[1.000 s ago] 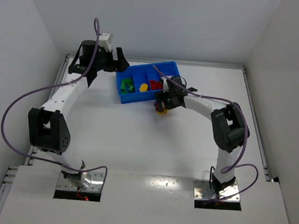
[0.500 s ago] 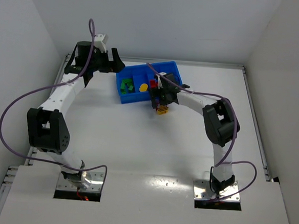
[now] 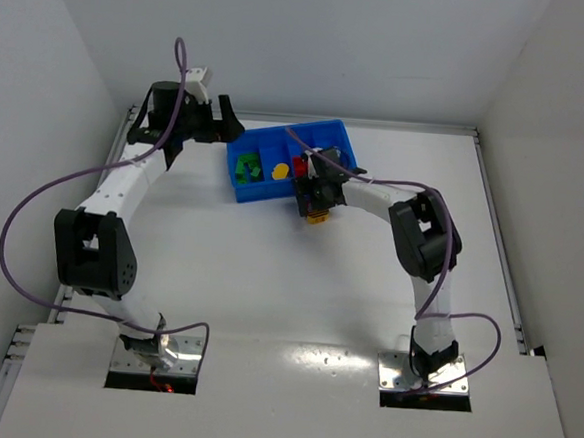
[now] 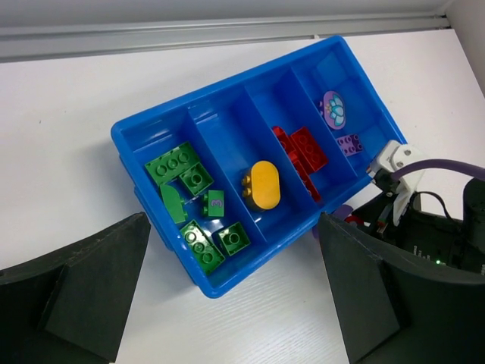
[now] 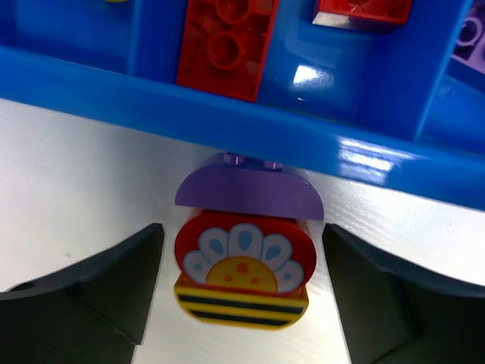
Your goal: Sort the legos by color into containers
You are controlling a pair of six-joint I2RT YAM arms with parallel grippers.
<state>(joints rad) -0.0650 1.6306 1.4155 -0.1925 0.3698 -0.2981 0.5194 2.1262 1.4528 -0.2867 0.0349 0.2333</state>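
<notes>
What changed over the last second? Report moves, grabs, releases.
The right gripper slid left along the tray's near wall and now stands open, fingers either side of the purple, red and yellow brick stack on the table. The left gripper shifted slightly left, open. Nothing was grabbed or released. Tray and bricks stayed put.

- The table (image 3: 268, 277) has a flat, matte white top.
- Plain white walls enclose it: back wall (image 3: 334, 42), left wall (image 3: 41, 81), right wall (image 3: 569, 128).
- A silver metal rail (image 3: 494, 215) borders the table edges.
- The near panel (image 3: 289, 399) is glossy and reflects diffuse light.
</notes>
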